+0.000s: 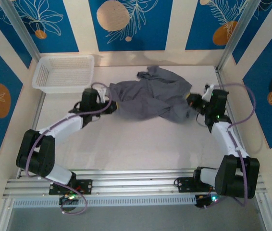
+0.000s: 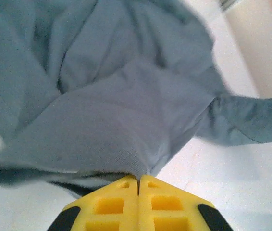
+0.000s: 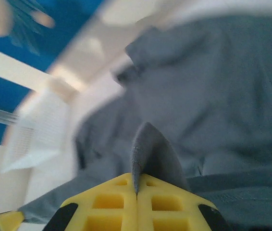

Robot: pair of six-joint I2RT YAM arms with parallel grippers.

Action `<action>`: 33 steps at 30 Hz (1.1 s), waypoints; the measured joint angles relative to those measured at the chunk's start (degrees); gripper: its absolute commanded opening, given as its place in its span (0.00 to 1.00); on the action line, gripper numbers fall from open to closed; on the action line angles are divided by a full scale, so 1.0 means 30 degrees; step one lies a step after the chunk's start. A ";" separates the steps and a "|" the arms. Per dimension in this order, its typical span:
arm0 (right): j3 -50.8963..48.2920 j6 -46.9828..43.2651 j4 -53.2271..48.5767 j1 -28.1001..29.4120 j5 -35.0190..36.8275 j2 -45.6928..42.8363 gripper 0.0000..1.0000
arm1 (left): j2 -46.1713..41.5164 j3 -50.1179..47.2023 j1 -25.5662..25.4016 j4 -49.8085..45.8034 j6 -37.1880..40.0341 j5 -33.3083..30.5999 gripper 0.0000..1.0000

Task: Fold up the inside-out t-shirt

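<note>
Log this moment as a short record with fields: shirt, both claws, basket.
shirt: grey t-shirt, crumpled on the table, not yet folded
left claw: shut on the t-shirt's left edge
right claw: shut on a fold at its right edge
basket: white, far left corner, apart from the t-shirt

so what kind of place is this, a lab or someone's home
Probably a robot test cell, not a home: two arms mounted on a metal rail at a white table, blue patterned wall panels closing it in, a t-shirt and basket.
</note>
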 measured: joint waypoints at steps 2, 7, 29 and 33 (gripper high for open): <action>-0.1027 0.0386 -0.0335 -0.0466 0.0430 -0.0699 0.00 | -0.0335 -0.1727 -0.0204 0.1188 -0.0066 -0.0699 0.14; -0.1625 0.1122 -0.0969 -0.1625 0.2266 -0.4328 0.00 | -0.3534 -0.4954 -0.0240 0.1683 -0.0015 -0.2951 0.35; -0.0612 0.2878 -0.2849 -0.2608 0.2623 -0.4036 0.00 | -0.1923 -0.2266 -0.0240 -0.5173 -0.3723 -0.2943 0.40; -0.0605 0.2878 -0.2856 -0.2594 0.2448 -0.4000 0.00 | -0.1217 -0.2251 -0.0240 -0.3942 -0.4197 -0.1967 0.40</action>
